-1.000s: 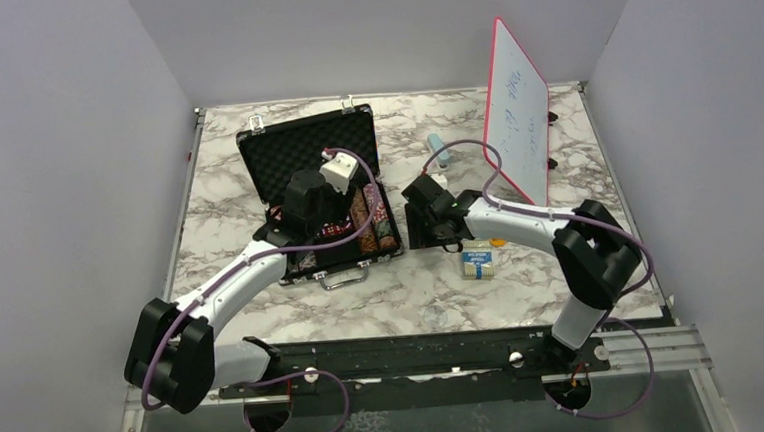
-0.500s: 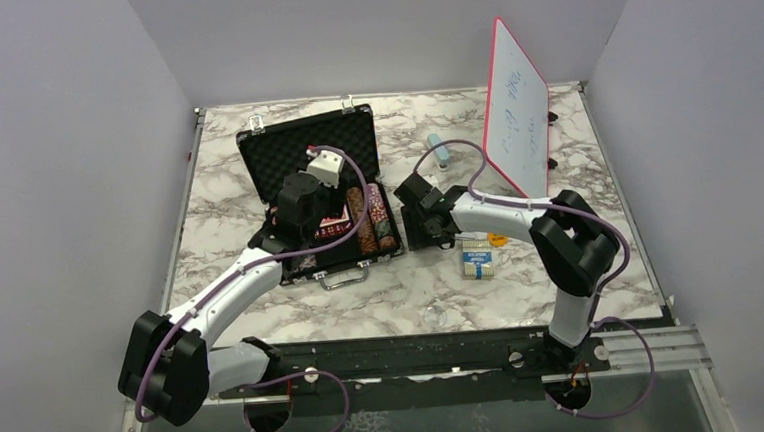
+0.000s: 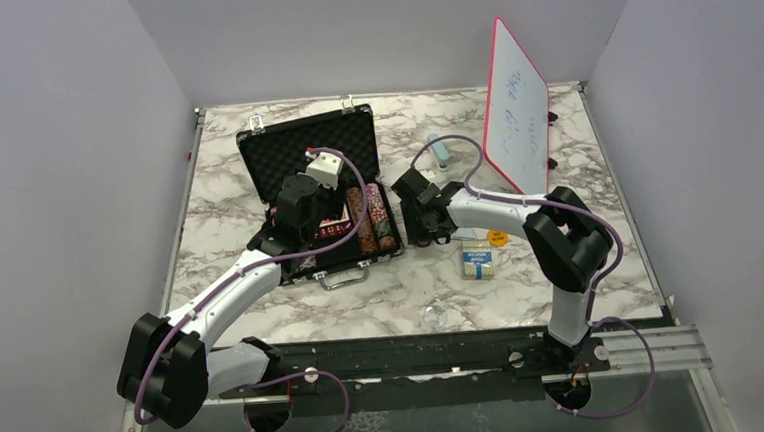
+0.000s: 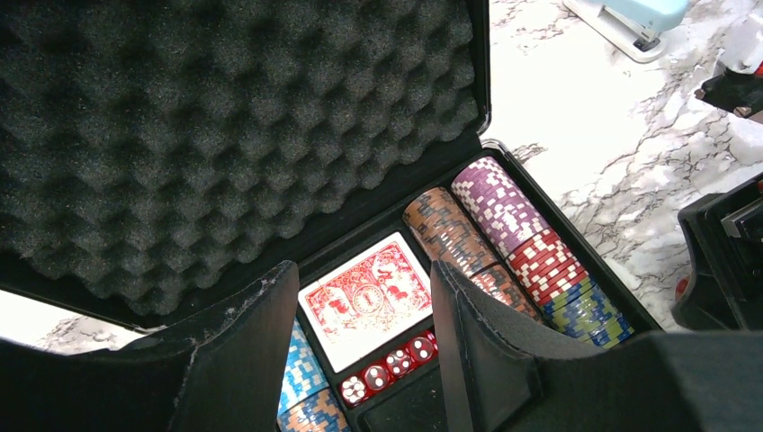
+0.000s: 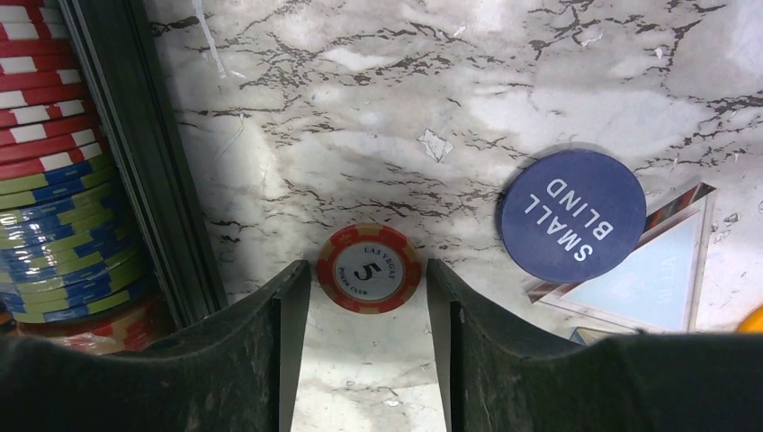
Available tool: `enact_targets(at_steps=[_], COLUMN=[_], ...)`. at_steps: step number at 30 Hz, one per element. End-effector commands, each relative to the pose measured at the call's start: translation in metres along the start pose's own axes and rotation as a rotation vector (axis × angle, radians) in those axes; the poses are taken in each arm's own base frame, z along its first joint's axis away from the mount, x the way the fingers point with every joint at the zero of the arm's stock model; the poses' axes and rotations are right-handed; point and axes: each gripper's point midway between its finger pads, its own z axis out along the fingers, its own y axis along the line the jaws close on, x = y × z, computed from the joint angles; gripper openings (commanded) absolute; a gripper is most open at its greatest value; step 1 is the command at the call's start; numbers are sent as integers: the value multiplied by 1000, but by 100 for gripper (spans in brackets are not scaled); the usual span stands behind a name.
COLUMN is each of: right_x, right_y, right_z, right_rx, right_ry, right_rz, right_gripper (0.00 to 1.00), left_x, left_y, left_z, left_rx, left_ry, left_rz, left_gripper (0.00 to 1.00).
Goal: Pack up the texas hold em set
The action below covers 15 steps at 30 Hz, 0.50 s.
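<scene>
The black briefcase [image 3: 304,156] lies open with its foam lid [image 4: 225,135] tilted back. Its tray holds a red card deck [image 4: 367,297], red dice [image 4: 387,367] and rows of striped chips [image 4: 517,243]. My left gripper [image 4: 363,270] hovers open over the deck, holding nothing. Beside the case's right wall, my right gripper [image 5: 368,297] stands open low over the table. A single red "5" chip [image 5: 368,267] lies flat between its fingertips, a thin gap on each side. A blue SMALL BLIND button [image 5: 573,216] lies to its right. The blue-labelled pack of thin sticks sits nearer the front.
The red-framed whiteboard [image 3: 517,108] stands at the back right, with the pale blue block [image 3: 438,150] to its left. An orange round button [image 3: 498,237] lies by the right forearm. A small clear disc [image 3: 432,316] lies near the front edge. The case wall [image 5: 144,162] is close on the right gripper's left.
My right gripper's jaws narrowed around the red chip. The orange button came into view. My left gripper shifted slightly toward the lid.
</scene>
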Motion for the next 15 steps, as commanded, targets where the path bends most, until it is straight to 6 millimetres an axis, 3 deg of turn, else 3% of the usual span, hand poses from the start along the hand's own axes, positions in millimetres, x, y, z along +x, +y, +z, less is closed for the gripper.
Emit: enact_targets(at_steps=[1, 6, 9, 13, 15], right_x=[37, 35, 30, 18, 11], right_y=[-20, -22, -21, -20, -19], right_z=[31, 30, 26, 12, 1], right_rx=[79, 86, 82, 71, 60], right_ry=[100, 90, 70, 27, 1], right_rz=[-13, -14, -6, 11, 20], right_gripper=[50, 42, 41, 40, 40], left_x=[-10, -12, -14, -17, -18], left_y=[-1, -5, -5, 2, 6], left_z=[-2, -3, -5, -7, -8], left_rx=[7, 28, 27, -16, -43], left_ry=[-39, -50, -63, -94, -102], left_rz=[-17, -20, -32, -82, -123], left_gripper=[59, 59, 64, 74, 88])
